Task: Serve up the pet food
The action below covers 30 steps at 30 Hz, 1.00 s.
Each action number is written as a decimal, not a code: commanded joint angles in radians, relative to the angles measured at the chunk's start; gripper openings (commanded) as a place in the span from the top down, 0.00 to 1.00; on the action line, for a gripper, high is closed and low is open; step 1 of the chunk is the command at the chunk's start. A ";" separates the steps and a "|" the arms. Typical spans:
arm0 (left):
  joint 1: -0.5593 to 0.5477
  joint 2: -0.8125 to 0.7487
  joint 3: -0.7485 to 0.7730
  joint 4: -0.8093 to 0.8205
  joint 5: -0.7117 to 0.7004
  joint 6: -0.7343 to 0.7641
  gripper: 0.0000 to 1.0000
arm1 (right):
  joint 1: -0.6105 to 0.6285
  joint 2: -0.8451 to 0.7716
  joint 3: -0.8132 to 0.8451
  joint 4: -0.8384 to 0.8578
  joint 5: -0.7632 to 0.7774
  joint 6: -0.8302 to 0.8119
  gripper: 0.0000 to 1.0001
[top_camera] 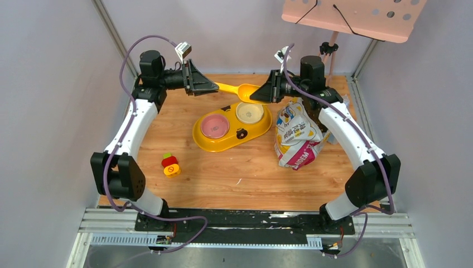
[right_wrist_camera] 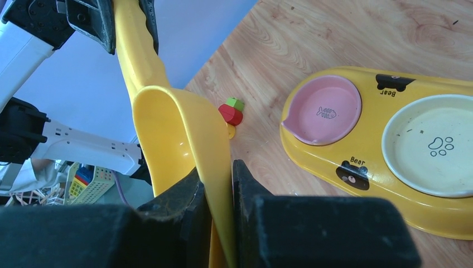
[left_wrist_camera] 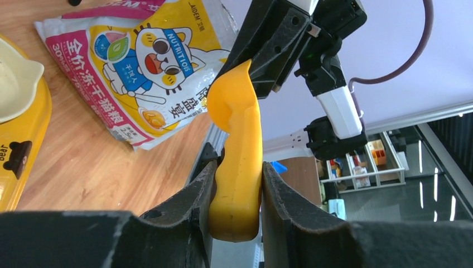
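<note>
A yellow plastic scoop hangs in the air between both grippers, above the back of the table. My left gripper is shut on its handle. My right gripper is shut on the rim of the scoop's bowl, which looks empty. The printed foil bag stands at the right, under the right arm, and also shows in the left wrist view. Brown pet food pellets are in view in the bag's open mouth. The yellow double feeder holds a pink bowl and a cream bowl, both without kibble.
A small red, green and yellow toy lies on the wooden table left of the feeder. A pink perforated board hangs at the top right. Grey walls and metal posts close in the sides and back.
</note>
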State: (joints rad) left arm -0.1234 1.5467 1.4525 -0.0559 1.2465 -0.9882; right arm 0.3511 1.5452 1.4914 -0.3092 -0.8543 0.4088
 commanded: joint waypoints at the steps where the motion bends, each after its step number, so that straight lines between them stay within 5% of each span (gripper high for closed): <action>1: -0.021 -0.007 0.029 0.083 -0.007 0.088 0.97 | 0.010 -0.007 -0.002 0.018 0.021 -0.029 0.87; 6: -0.021 -0.012 0.005 0.082 0.014 0.116 1.00 | 0.012 -0.020 0.023 -0.051 -0.027 -0.217 0.48; 10: -0.021 -0.034 -0.022 0.030 0.049 0.175 1.00 | 0.013 -0.008 0.133 -0.215 -0.037 -0.585 0.39; 16: -0.021 -0.067 -0.050 -0.147 0.064 0.320 1.00 | 0.045 -0.020 0.184 -0.334 0.049 -0.907 0.40; 26: -0.021 -0.115 -0.097 -0.136 0.104 0.308 1.00 | 0.172 -0.066 0.070 -0.328 0.179 -1.110 0.47; 30: -0.021 -0.124 -0.101 -0.137 0.117 0.310 1.00 | 0.184 -0.045 0.089 -0.324 0.187 -1.107 0.71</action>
State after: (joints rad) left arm -0.1417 1.4681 1.3533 -0.2062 1.3167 -0.7006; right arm 0.5304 1.5150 1.5562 -0.6559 -0.6903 -0.6384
